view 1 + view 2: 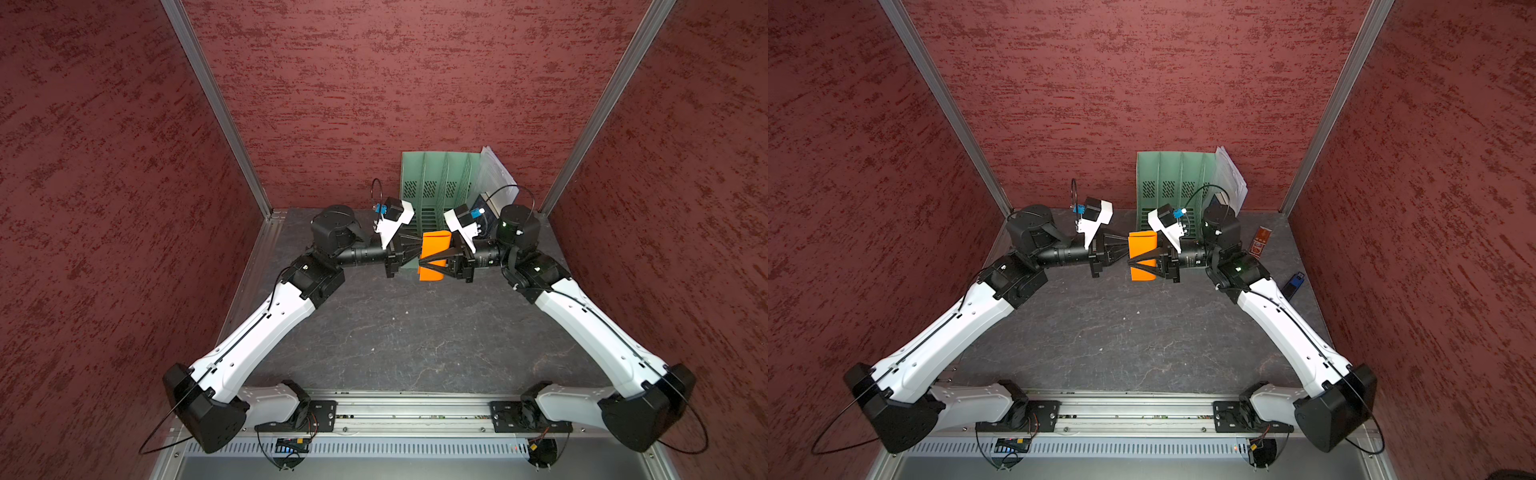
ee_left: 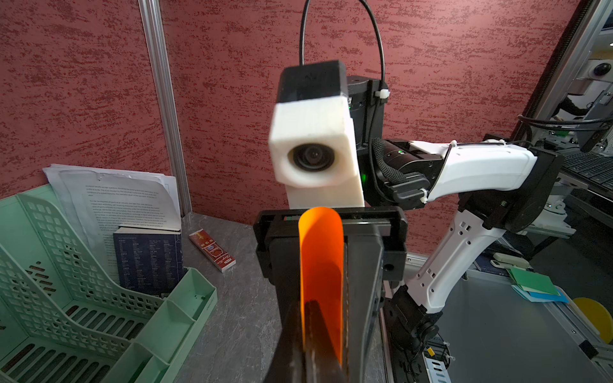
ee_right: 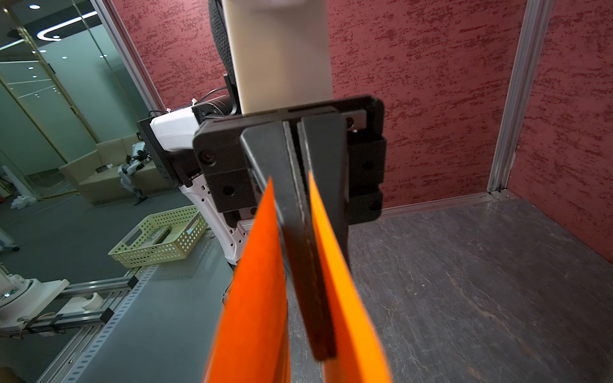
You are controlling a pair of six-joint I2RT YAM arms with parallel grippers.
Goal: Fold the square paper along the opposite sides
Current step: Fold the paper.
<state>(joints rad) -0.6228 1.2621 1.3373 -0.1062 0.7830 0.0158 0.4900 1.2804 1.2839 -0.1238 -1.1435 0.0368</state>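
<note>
While beneath the square paper point(image 1: 434, 241), veined grey tabletop point(image 1: 395, 332), red walls point(image 1: 415, 83).

High overhead pair, close wrist views

Above the worktop point(image 1: 395, 340), the square paper point(image 1: 434, 251) sits in the jaws of the right claw point(image 1: 421, 262), the left claw point(image 3: 322, 351) inside its fold; behind stands a file rack point(image 1: 432, 174), with printed sheets point(image 1: 494, 174) and a book point(image 2: 149, 258) at its right
</note>
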